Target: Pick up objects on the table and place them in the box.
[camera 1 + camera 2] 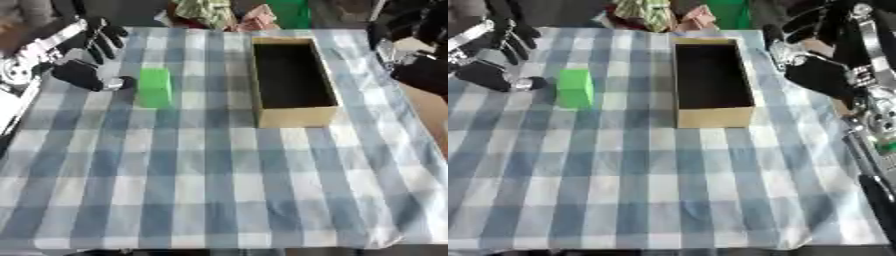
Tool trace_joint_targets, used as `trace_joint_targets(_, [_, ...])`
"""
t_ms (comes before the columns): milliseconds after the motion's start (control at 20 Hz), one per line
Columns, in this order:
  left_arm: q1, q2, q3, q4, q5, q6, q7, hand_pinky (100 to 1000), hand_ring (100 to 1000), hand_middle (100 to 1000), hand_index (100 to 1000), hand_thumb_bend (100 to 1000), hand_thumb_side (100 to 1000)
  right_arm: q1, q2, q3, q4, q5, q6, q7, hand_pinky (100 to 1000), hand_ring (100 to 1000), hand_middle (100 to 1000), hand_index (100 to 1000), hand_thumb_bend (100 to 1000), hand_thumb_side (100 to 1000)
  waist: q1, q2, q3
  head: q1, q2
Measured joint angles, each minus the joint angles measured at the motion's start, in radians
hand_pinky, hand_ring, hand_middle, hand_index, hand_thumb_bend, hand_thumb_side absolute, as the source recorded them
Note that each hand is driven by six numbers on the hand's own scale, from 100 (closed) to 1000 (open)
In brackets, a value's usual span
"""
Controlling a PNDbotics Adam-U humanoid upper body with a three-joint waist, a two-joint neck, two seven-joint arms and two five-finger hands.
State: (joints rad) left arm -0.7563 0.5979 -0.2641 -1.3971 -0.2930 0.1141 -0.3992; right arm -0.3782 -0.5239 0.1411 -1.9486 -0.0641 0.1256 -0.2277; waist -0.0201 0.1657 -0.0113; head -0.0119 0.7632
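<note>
Left robot hand (92,55) hovers at upper left, fingers spread and released, just beside the green block (155,87); right robot hand (820,70), upper right, unclear.

Robot test bench: checked tablecloth (219,175), open box (293,116), clutter behind.

Near half of the tabletop (219,190) is wide open. Between the green block (155,87) and the box (293,80) there's a clear lane. Left hand (87,70) sits just beside the block – crowding its left side.
</note>
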Motion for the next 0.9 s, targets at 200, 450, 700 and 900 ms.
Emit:
trace_joint_targets(200, [-0.011,-0.001,-0.003,0.026,-0.034,-0.013,-0.016,618,652,678,811,629,100,0.0,0.0,0.0,0.0,0.0,0.0,0.0,550,582,579,766,303,100,0.0,0.0,-0.001,0.0,0.0])
trace_joint_targets(450, [-0.1,-0.046,-0.028,0.113,-0.092,0.013,-0.04,637,668,692,815,629,100,-0.001,0.002,0.002,0.0,-0.001,0.001,0.006,550,582,579,766,300,100,-0.004,0.0,-0.017,0.006,0.0])
trace_joint_targets(700, [-0.153,-0.116,-0.034,0.245,-0.173,0.001,-0.013,654,680,702,818,632,100,-0.006,0.01,0.007,0.001,-0.004,0.001,0.012,551,582,579,766,297,100,-0.006,0.004,-0.03,0.012,0.0])
trace_joint_targets(900, [-0.168,-0.155,-0.033,0.342,-0.24,-0.033,0.015,660,684,704,819,636,100,-0.008,0.011,0.007,0.001,-0.005,-0.002,0.015,551,582,578,766,296,100,-0.006,0.007,-0.036,0.016,0.0])
